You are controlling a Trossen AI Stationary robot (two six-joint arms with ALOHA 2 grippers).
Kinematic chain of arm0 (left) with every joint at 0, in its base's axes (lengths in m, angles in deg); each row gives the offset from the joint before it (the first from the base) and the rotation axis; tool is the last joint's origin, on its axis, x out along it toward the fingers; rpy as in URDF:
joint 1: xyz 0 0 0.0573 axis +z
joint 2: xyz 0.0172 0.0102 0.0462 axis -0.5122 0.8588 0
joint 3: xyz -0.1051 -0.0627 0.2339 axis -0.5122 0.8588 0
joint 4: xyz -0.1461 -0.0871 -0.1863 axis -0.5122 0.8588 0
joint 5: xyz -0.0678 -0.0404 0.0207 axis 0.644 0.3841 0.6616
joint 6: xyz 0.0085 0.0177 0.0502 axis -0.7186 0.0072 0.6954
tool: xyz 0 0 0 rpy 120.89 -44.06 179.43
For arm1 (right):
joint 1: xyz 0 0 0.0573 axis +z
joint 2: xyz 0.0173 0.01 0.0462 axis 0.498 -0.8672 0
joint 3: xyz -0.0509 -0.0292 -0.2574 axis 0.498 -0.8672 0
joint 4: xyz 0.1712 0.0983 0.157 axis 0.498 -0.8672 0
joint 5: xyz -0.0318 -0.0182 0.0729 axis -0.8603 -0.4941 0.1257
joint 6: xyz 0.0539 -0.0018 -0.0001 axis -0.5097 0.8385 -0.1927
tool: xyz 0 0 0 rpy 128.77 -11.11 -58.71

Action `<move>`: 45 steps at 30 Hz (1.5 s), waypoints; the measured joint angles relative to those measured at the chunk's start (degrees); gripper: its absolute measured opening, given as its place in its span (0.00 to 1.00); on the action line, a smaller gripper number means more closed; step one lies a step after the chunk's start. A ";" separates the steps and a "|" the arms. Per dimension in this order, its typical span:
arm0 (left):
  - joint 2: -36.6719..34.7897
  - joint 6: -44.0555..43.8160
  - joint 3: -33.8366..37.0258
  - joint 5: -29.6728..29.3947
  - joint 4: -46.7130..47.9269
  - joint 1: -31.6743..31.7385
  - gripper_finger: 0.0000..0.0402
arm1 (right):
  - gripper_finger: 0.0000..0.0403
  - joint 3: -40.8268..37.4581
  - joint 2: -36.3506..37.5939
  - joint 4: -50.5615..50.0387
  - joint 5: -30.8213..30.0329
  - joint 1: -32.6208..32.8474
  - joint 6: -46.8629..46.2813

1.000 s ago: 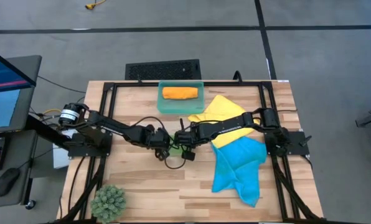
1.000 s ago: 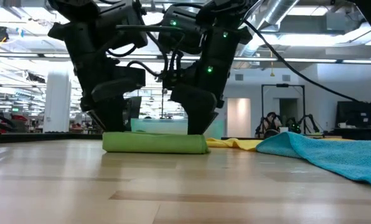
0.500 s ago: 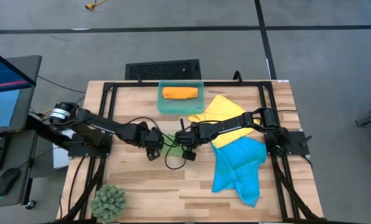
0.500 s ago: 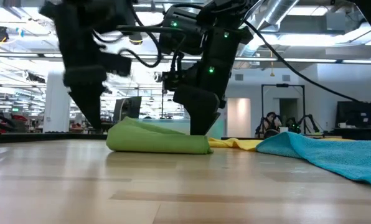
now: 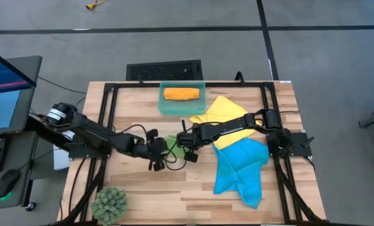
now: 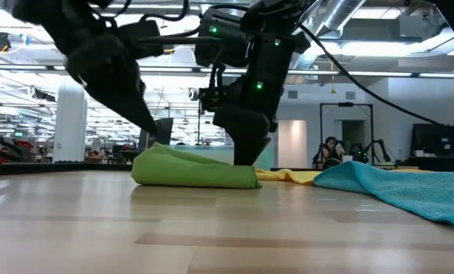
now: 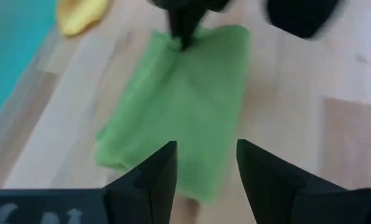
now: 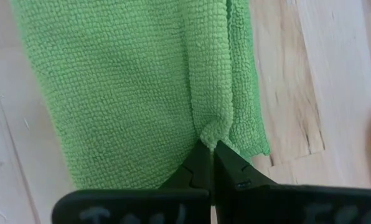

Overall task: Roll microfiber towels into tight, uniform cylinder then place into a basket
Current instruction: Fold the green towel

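Note:
A green microfiber towel [image 5: 172,143], loosely rolled and flattened, lies on the table's middle. My right gripper [image 8: 209,158] is shut on it at its right end [image 6: 246,152]. My left gripper [image 7: 205,163] hangs open just above and short of the towel's left end [image 6: 152,152], tilted down toward it with nothing between its fingers. The teal basket [image 5: 165,105] stands at the far edge with an orange rolled towel [image 5: 181,93] inside. A yellow towel [image 5: 221,112] and a blue towel [image 5: 240,166] lie spread on the right. My right gripper pinches a raised fold of the green towel [image 8: 211,132] between its two fingers, close to one hemmed edge [image 8: 255,106]. The fingers come steeply from above. The towel lies on the table, its cloth puckered where the fingertips meet.
A spiky green plant ball [image 5: 108,204] sits at the near left corner. Black cables [image 5: 174,164] loop above the table beside both grippers. The yellow towel's edge [image 6: 288,175] lies right behind the green one. Bare wood stretches along the near edge between the plant and the blue towel.
My left gripper has come off the green towel's left end, risen, and tipped over. That end of the towel has sprung up and loosened into a thicker hump. The right end stays pinned.

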 joint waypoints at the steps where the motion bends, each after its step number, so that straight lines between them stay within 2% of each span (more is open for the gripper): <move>1: 0.11 0.03 1.04 -0.10 -1.66 0.77 0.39 | 0.03 0.00 0.00 0.00 -0.02 0.14 0.00; 7: 0.09 1.51 6.05 3.02 -12.21 4.90 0.39 | 0.03 0.02 0.00 -0.61 -0.29 0.86 0.33; 11: 1.19 2.08 8.38 8.33 -17.09 7.10 0.39 | 0.03 0.00 0.00 -0.59 -0.43 1.23 0.46; 17: 7.05 5.31 8.58 10.89 -21.02 8.88 0.39 | 0.04 0.00 0.00 -1.05 -0.35 1.39 0.52; 23: 10.86 5.50 8.35 11.81 -21.91 9.92 0.39 | 0.04 -0.04 0.33 -1.98 0.04 1.37 0.57; 36: 11.11 4.58 8.42 15.13 -22.06 10.04 0.39 | 0.05 -0.09 0.98 -4.07 1.19 1.36 -0.75; 45: 11.22 4.21 8.51 15.74 -22.93 10.02 0.39 | 0.21 1.40 1.31 -7.13 4.72 2.19 2.52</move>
